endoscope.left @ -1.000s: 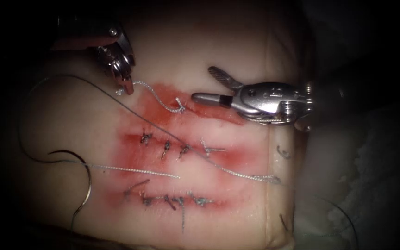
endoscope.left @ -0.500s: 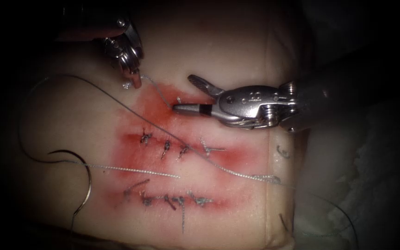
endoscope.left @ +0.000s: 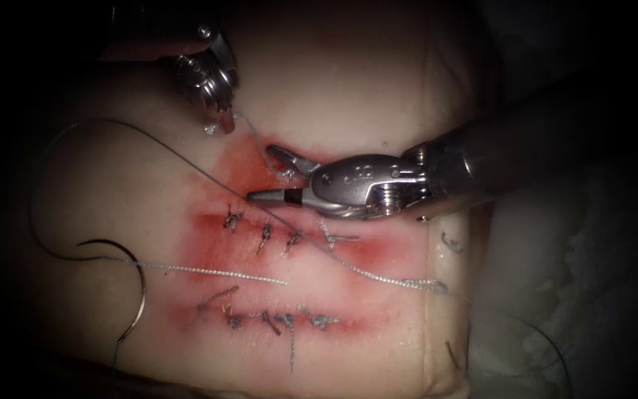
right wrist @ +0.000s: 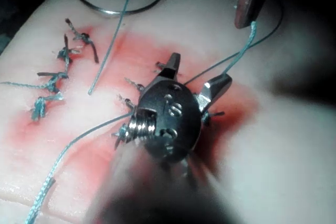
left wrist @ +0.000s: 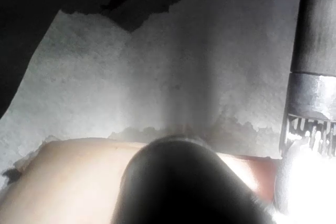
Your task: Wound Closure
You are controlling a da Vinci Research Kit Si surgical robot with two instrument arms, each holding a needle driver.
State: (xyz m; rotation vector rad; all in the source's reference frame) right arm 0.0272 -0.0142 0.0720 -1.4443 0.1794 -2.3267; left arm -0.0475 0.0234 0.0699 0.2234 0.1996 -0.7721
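Tissue (endoscope.left: pixel 348 89) lies under both tools, its surface stained with red fluid (endoscope.left: pixel 245 166) around three rows of stitches; the landmark is the top cut (endoscope.left: pixel 289 174). Since a second ago the right claw (endoscope.left: pixel 263 174) has travelled leftward from the right of that cut and now sits over it, its two halves spread apart and gripping nothing, one on each side of the thread (endoscope.left: pixel 254 144). The left claw (endoscope.left: pixel 224 124), just up and left of the top cut, has shifted slightly rightward and is clenched on the short end of the thread. The needle (endoscope.left: pixel 131 284) lies loose on the tissue well down and left of the top cut, free of both tools and not in the tissue, unmoved.
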